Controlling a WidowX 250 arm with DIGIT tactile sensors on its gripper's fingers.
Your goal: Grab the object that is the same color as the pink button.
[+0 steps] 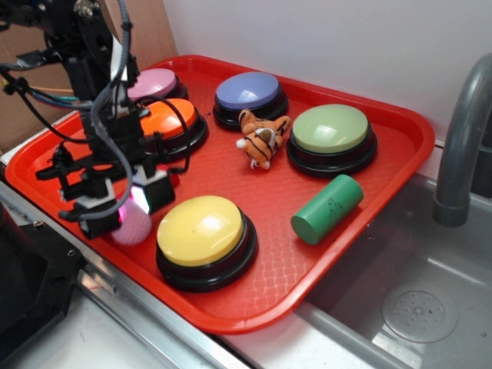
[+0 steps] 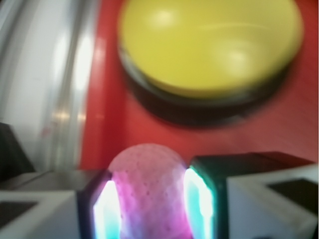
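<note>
Exterior view shows a red tray [image 1: 400, 154] set beside a sink [image 1: 415, 307], with the robot's gripper [image 1: 127, 211] lowered over the tray's near-left edge. Between its two glowing pads sits the pink ball [image 1: 132, 227], just left of the yellow button [image 1: 201, 231] and close to the tray's front rim. From this angle the ball appears to rest at tray level, though whether it touches the tray or hangs slightly clear cannot be told.

Wrist view confirms the grip: the jaws are closed to the ball's width, a lit pad pressing against each side of the pink ball [image 2: 149, 189], whose dimpled surface is visible despite the blur. The gripper [image 2: 149, 204] frames it at the bottom of the picture, with the yellow button [image 2: 209, 45] ahead of it and the red tray [image 2: 104, 124] beneath.

Behind the arm in the exterior view, the pink button [image 1: 154, 83] stands at the tray's far-left corner, partly hidden by cables. The orange button [image 1: 171, 121] sits just in front of it. Further right are the blue-purple button [image 1: 247, 92] and the green button [image 1: 330, 131], with a small toy tiger [image 1: 261, 138] lying between them. A green cylinder [image 1: 327, 209] lies on its side near the tray's right edge, in front of the green button. A grey faucet [image 1: 461, 146] rises at the right.
</note>
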